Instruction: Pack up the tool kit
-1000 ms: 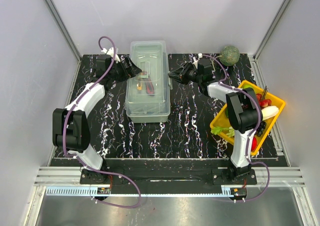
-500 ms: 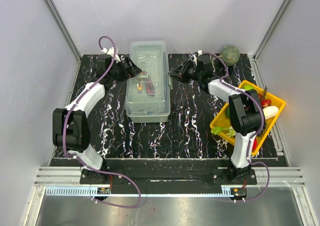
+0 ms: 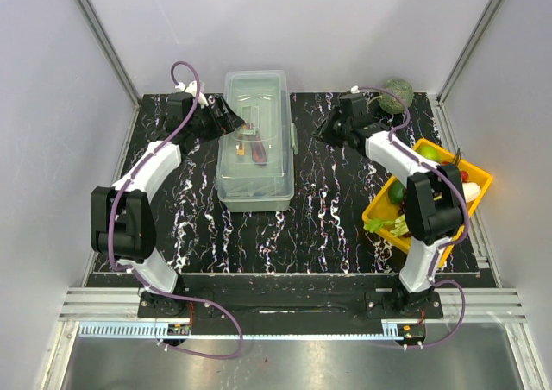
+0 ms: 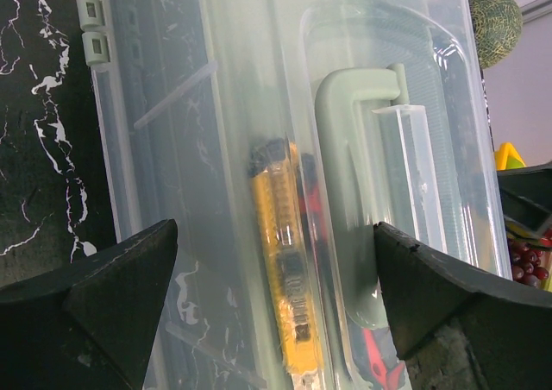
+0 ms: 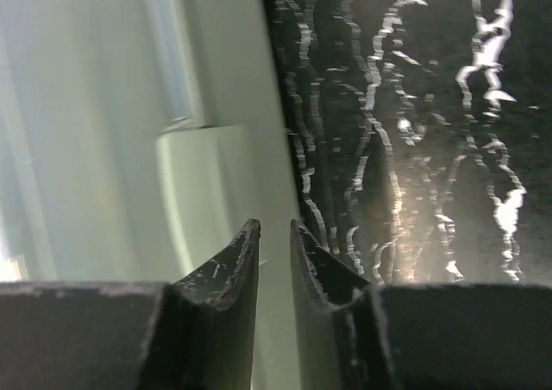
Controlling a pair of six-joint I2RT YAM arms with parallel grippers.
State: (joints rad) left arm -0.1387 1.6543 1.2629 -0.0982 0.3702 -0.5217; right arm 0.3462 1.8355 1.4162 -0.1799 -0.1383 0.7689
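Note:
The tool kit (image 3: 255, 140) is a pale grey-green box with its clear lid down, standing at the back middle of the mat. Through the lid I see a yellow knife (image 4: 285, 278) and red pliers (image 4: 375, 360) beside the lid's handle (image 4: 345, 191). My left gripper (image 3: 226, 116) is wide open at the box's left side, and its fingers (image 4: 274, 228) straddle the lid without touching it. My right gripper (image 3: 323, 131) hangs a short way off the box's right wall (image 5: 103, 148). Its jaws (image 5: 274, 224) stand a narrow slit apart with nothing between them.
A yellow tray (image 3: 470, 183) of fruit sits at the right edge, partly under my right arm. A green melon (image 3: 398, 95) rests in the back right corner. Grey walls close in the mat on three sides.
My right gripper has pulled back to the right, away from the box's right side, and its jaws have closed slightly. The left arm and the box have not moved.

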